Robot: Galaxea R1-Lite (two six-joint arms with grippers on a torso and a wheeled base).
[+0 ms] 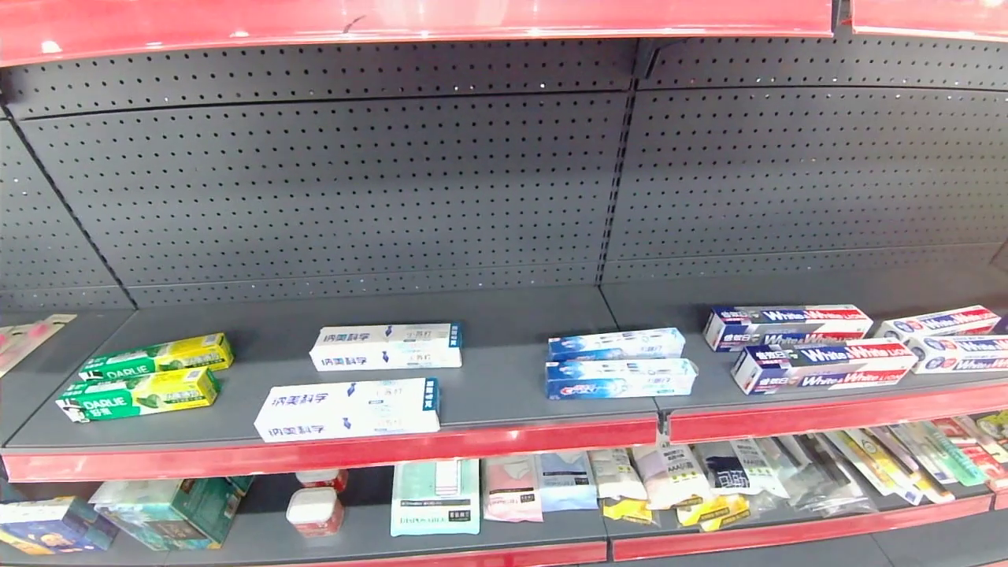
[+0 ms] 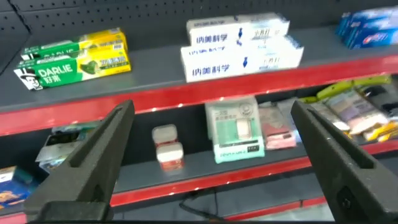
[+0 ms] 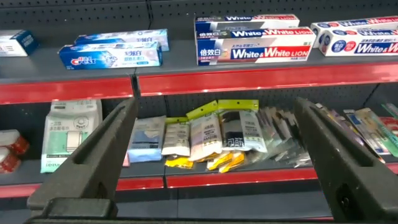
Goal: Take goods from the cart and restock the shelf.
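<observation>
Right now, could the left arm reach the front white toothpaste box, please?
Probably yes: the open left gripper faces the shelf, and nothing stands between it and the front white box.

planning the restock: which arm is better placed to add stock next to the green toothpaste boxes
Left, probably. The left claw faces the green toothpaste boxes; the right claw faces the red-and-white boxes far to the robot's right. Both claws are open and empty.

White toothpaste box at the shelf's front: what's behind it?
Behind the front white toothpaste box, apart from it, lies another white toothpaste box on the dark grey shelf, then the perforated grey back panel. Only shelf under the boxes is covered.
</observation>
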